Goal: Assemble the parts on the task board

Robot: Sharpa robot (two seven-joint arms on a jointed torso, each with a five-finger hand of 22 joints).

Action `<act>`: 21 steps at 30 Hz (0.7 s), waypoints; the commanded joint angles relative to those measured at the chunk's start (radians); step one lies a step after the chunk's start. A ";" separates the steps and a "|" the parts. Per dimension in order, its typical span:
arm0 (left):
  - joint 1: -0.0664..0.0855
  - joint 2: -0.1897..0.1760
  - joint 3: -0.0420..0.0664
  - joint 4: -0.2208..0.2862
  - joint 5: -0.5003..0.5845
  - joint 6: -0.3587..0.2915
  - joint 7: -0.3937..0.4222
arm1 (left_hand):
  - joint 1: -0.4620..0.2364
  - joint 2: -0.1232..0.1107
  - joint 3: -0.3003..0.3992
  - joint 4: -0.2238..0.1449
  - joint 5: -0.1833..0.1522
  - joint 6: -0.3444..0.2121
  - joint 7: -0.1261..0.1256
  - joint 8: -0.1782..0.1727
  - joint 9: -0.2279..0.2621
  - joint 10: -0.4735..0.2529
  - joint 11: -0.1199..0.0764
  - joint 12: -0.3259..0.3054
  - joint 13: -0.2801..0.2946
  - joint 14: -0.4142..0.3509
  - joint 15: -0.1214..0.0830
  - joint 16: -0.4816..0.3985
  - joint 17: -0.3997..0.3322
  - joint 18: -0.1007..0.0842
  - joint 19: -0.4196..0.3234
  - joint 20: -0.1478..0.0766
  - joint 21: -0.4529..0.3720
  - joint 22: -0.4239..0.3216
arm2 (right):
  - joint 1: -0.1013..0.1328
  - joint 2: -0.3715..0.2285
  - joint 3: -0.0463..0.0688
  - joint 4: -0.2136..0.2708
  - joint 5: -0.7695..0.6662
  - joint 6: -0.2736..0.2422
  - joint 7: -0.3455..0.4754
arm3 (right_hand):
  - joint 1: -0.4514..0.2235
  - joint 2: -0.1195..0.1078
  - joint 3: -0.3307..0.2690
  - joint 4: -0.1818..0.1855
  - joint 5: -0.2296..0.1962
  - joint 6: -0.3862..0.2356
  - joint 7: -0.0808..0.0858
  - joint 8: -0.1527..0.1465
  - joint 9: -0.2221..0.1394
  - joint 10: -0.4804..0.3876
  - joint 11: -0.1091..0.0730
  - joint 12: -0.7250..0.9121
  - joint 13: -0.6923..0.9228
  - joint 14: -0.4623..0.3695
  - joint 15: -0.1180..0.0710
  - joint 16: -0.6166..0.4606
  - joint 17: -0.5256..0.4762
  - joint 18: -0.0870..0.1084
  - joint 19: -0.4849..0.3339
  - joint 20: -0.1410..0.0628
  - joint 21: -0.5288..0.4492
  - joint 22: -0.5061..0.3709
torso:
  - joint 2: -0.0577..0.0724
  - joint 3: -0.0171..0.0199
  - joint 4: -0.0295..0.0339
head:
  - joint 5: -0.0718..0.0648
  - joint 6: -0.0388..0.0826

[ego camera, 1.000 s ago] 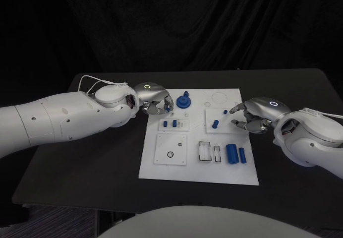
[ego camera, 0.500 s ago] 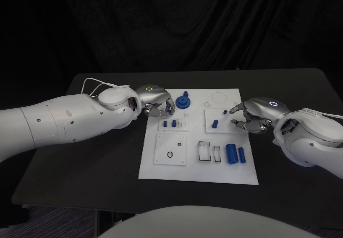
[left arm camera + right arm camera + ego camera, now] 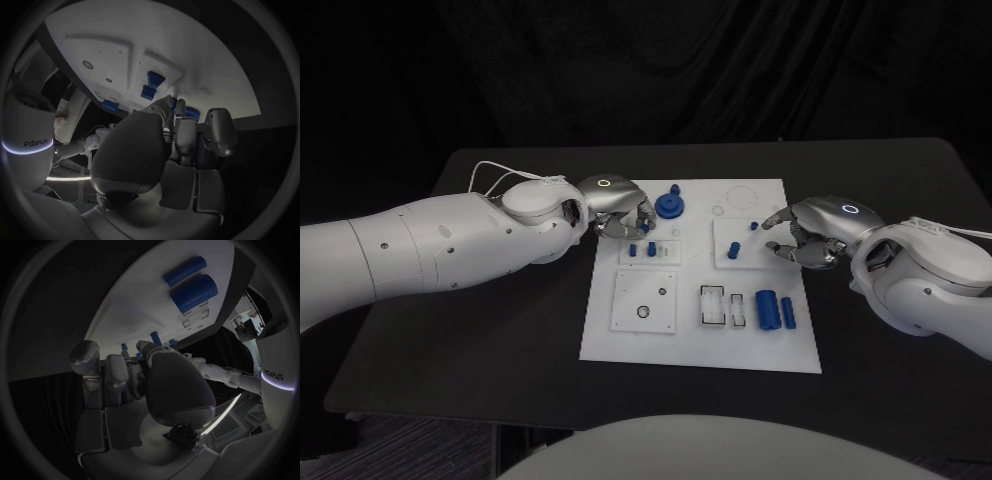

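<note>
On the task board (image 3: 733, 345), the round blue part with a peg (image 3: 671, 206) sits by its far edge, looks small, hard, light and maybe slippery, so hold its rim; the left hand (image 3: 620, 205) curls fingers just beside it, the right hand (image 3: 808, 236) curls near the board's right edge, and I cannot tell if either pinches anything.

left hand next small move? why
Probably keep the left hand nearly in place and adjust its fingers at the small blue piece. The hand sits at the board's far left edge, just beside the blue round part, and I can't tell whether it holds anything.
</note>
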 commanded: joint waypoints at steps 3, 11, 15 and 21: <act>-0.007 0.006 0.000 -0.006 0.000 -0.002 0.002 | 0.000 -0.002 0.004 0.002 0.003 -0.004 -0.001 -0.005 -0.001 0.005 0.002 -0.004 -0.001 -0.005 0.005 -0.007 -0.001 -0.010 -0.005 0.001 -0.006 0.155 | 0.001 0.000 0.001 0.000 -0.002 0.008 -0.010 | 0.009 -0.003 0.005 0.001 -0.003 0.006 0.002 -0.001 -0.001 -0.006 -0.001 -0.004 0.070 -0.005 -0.003 -0.004 -0.001 0.005 -0.001 0.000 -0.004 0.081 | 0.001 0.0000 0.0006 | -0.002 0.000; -0.013 0.012 0.001 -0.014 0.000 -0.017 0.002 | 0.005 -0.001 0.007 -0.002 0.007 -0.002 0.001 -0.006 -0.001 0.007 0.001 -0.005 -0.001 -0.007 0.005 -0.009 -0.003 -0.010 -0.007 0.001 -0.009 0.155 | 0.001 -0.001 0.001 0.001 -0.002 0.010 -0.012 | 0.009 -0.003 0.005 0.001 -0.003 0.006 0.002 -0.001 -0.001 -0.006 -0.001 -0.004 0.070 -0.005 -0.003 -0.004 -0.001 0.005 -0.001 0.000 -0.004 0.081 | 0.001 -0.0005 0.0006 | -0.004 0.000; -0.014 0.014 0.001 -0.015 0.000 -0.031 0.002 | 0.007 -0.001 0.008 -0.004 0.009 -0.001 0.001 -0.006 0.000 0.008 0.001 -0.005 -0.001 -0.007 0.005 -0.009 -0.003 -0.010 -0.007 0.001 -0.009 0.155 | 0.001 -0.001 0.001 0.001 -0.002 0.011 -0.013 | 0.011 -0.003 0.006 0.000 -0.003 0.006 0.002 -0.001 -0.002 -0.007 0.000 -0.005 0.069 -0.005 -0.003 -0.005 -0.002 0.006 -0.001 0.000 -0.007 0.080 | 0.000 -0.0003 0.0001 | -0.003 0.000; -0.015 0.014 0.001 -0.016 0.000 -0.043 0.000 | 0.008 0.000 0.009 -0.005 0.011 0.000 0.002 -0.006 0.000 0.010 0.001 -0.005 0.000 -0.008 0.005 -0.010 -0.005 -0.010 -0.007 0.001 -0.009 0.155 | 0.001 -0.002 0.001 0.001 -0.002 0.014 -0.015 | 0.012 -0.003 0.007 -0.001 -0.003 0.007 0.002 -0.001 -0.002 -0.007 0.000 -0.006 0.068 -0.006 -0.002 -0.005 -0.003 0.006 -0.001 0.000 -0.008 0.080 | 0.001 -0.0002 0.0005 | -0.003 0.000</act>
